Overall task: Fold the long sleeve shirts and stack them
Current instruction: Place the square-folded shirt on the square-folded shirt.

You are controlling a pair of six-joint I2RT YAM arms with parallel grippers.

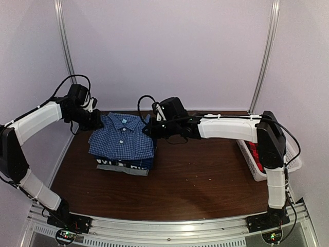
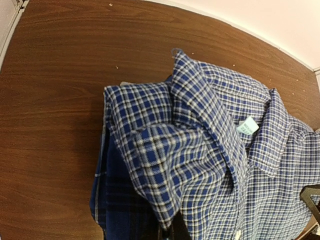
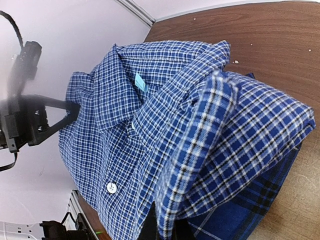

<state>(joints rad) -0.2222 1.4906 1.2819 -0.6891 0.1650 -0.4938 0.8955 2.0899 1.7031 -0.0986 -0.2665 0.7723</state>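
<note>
A folded blue-and-white checked shirt (image 1: 122, 136) is held collar up by both grippers above a darker blue plaid shirt (image 1: 123, 165) at the table's left middle. My left gripper (image 1: 97, 121) is shut on the top shirt's left shoulder fold. In the left wrist view the cloth (image 2: 200, 165) bunches into that gripper (image 2: 175, 231), with the dark plaid (image 2: 115, 210) beneath. My right gripper (image 1: 149, 128) is shut on the opposite shoulder fold. In the right wrist view that gripper (image 3: 167, 231) pinches the checked cloth (image 3: 150, 130) above the dark plaid (image 3: 250, 215).
A white slatted basket (image 1: 295, 154) stands at the table's right edge, behind the right arm, with red cloth (image 1: 255, 153) inside. Brown tabletop (image 1: 205, 180) stretches in front of the stack. A pale wall closes the back and sides.
</note>
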